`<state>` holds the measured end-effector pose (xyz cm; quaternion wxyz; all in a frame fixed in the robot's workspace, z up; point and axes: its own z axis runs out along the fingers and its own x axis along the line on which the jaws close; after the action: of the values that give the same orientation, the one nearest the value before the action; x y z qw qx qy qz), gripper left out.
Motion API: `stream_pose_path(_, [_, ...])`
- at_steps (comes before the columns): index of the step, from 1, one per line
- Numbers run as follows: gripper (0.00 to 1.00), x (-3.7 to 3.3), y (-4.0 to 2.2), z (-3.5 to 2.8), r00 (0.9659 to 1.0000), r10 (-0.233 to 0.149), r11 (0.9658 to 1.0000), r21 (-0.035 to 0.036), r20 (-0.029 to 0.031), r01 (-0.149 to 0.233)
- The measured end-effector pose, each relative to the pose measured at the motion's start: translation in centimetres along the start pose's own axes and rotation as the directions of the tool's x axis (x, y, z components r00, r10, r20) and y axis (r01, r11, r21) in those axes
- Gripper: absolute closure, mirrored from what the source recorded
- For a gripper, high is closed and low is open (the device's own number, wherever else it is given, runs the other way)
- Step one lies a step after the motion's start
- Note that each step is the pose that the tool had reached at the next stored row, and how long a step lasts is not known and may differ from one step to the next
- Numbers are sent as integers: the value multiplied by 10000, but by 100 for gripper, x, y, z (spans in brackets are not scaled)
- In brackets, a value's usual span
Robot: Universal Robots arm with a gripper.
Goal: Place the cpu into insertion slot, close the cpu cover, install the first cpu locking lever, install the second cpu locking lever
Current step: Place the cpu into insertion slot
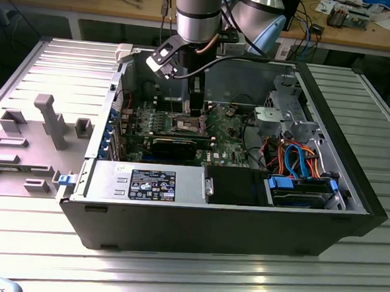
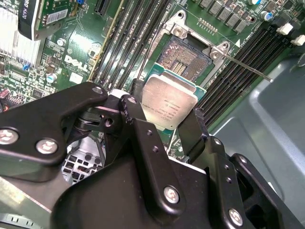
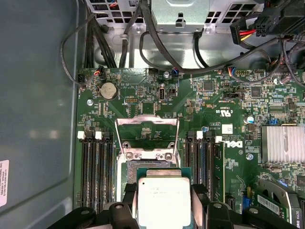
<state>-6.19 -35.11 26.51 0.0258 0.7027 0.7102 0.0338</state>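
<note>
Silvery-topped cpu (image 2: 170,98) is clamped in the claw (image 2: 167,113) just over the open insertion slot (image 2: 183,57), at twelve o'clock of the graphics card (image 1: 175,145) in the exterior view, cpu cover (image 3: 147,122) raised, nothing seated or latched yet.

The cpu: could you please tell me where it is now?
In the second wrist view, the cpu is gripped by the end effector, close to the open insertion slot, unseated.
</note>
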Motion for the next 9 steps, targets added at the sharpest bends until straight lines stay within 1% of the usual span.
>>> stream_pose_path(9, [46,2,-9,2,10000,-10,10000,-7,-1,10])
